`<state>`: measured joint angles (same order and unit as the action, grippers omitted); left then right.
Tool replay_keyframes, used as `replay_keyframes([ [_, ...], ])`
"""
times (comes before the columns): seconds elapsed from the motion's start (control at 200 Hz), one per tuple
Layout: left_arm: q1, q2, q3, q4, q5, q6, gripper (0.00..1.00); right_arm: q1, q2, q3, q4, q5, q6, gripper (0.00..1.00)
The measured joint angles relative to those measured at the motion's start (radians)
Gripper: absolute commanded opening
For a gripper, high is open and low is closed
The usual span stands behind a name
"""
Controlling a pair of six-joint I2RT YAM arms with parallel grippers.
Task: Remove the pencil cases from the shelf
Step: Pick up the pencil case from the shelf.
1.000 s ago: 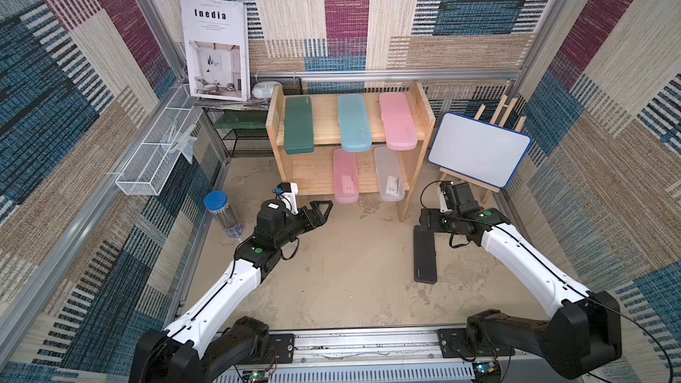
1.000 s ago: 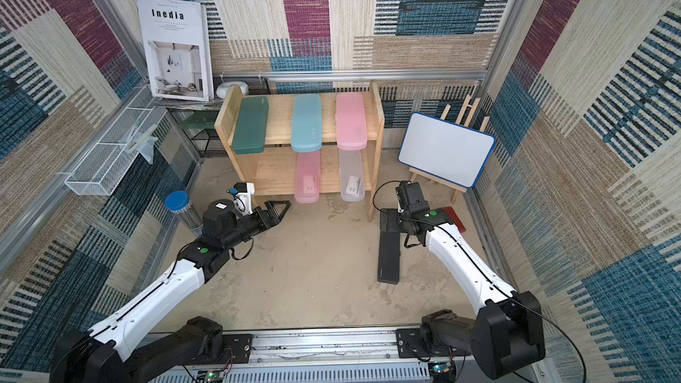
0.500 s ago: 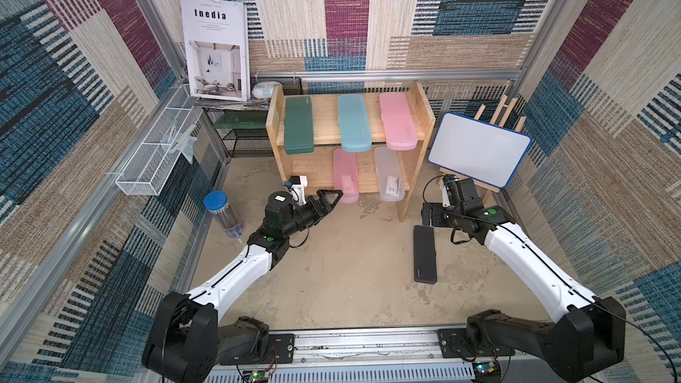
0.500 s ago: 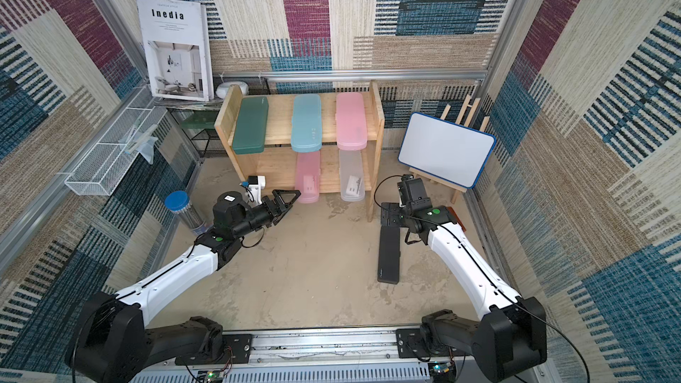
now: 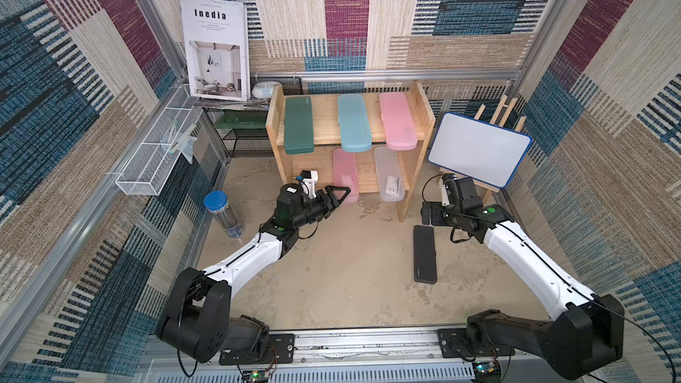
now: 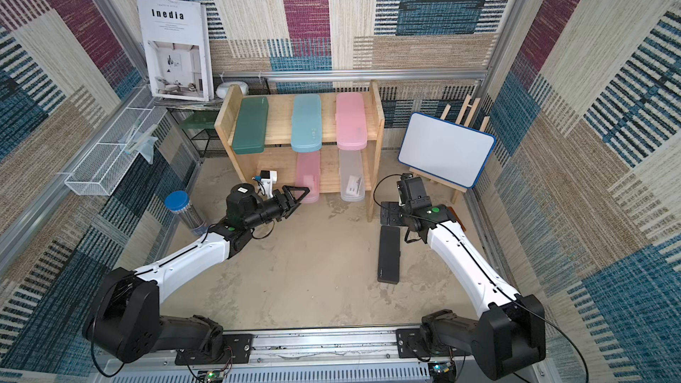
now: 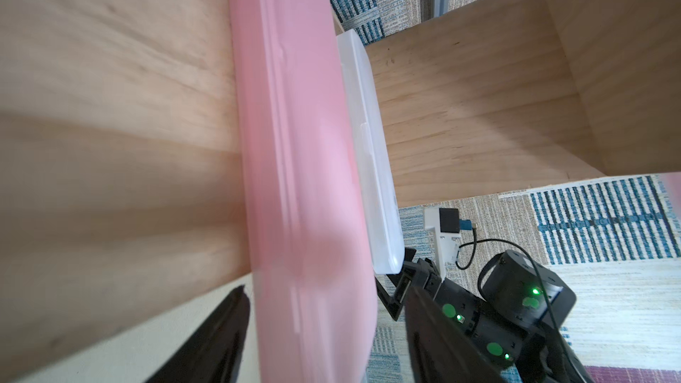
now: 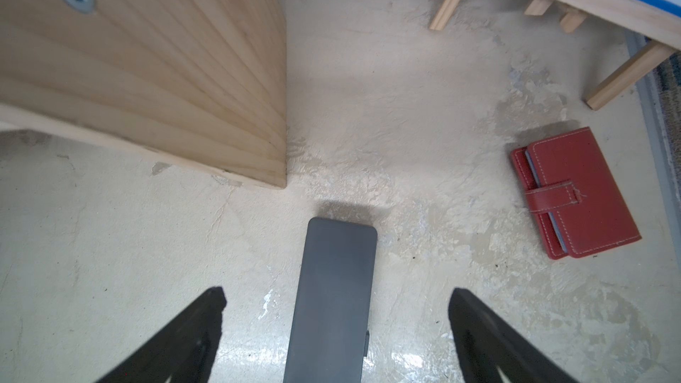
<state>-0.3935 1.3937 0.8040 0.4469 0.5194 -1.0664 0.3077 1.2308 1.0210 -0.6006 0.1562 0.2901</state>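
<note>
In both top views the shelf (image 5: 274,116) is seen against the back wall. On its top board three pencil cases are laid side by side: the dark green case (image 5: 299,125), the light blue case (image 5: 353,123) and the upper pink case (image 5: 397,121). On the lower board the lower pink case (image 5: 345,175) and the frosted clear case (image 5: 388,175) are laid, their front ends jutting past the board. A paper label is seen through the clear one, its print too small to be read. The black case (image 5: 424,254) is laid flat on the floor, off the shelf; pale print near its end cannot be read. "Inedia" is printed on the magazine (image 5: 215,47) propped in the corner. The left gripper (image 5: 341,193) is held at the lower pink case's front end.

In the left wrist view that case is seen between the fingers (image 7: 221,333), blurred; whether it is pinched cannot be told.

In the right wrist view the right gripper (image 8: 336,292) is spread wide over the black case, neither finger touching it. A red wallet (image 8: 575,193) is seen nearby on the floor.
</note>
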Motion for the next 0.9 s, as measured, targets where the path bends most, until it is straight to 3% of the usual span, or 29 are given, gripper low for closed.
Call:
replay_keyframes([
  [0.17,-0.002,-0.011,0.000,-0.014,-0.008,-0.002,0.37,0.000,-0.003,0.000,0.000,-0.001,0.000,1.00],
  [0.351,-0.004,-0.056,-0.010,-0.047,-0.020,0.010,0.23,0.000,-0.006,0.001,0.000,-0.005,-0.005,1.00],
  [0.536,-0.018,-0.143,-0.066,-0.087,-0.053,0.061,0.22,0.000,-0.051,0.011,0.000,-0.039,-0.021,0.98],
  [0.721,-0.060,-0.319,-0.183,-0.175,-0.145,0.199,0.23,0.010,-0.173,0.015,0.028,-0.156,-0.013,0.98],
  [0.897,-0.108,-0.515,-0.322,-0.261,-0.253,0.361,0.24,0.138,-0.258,-0.031,0.170,-0.332,0.062,0.99],
])
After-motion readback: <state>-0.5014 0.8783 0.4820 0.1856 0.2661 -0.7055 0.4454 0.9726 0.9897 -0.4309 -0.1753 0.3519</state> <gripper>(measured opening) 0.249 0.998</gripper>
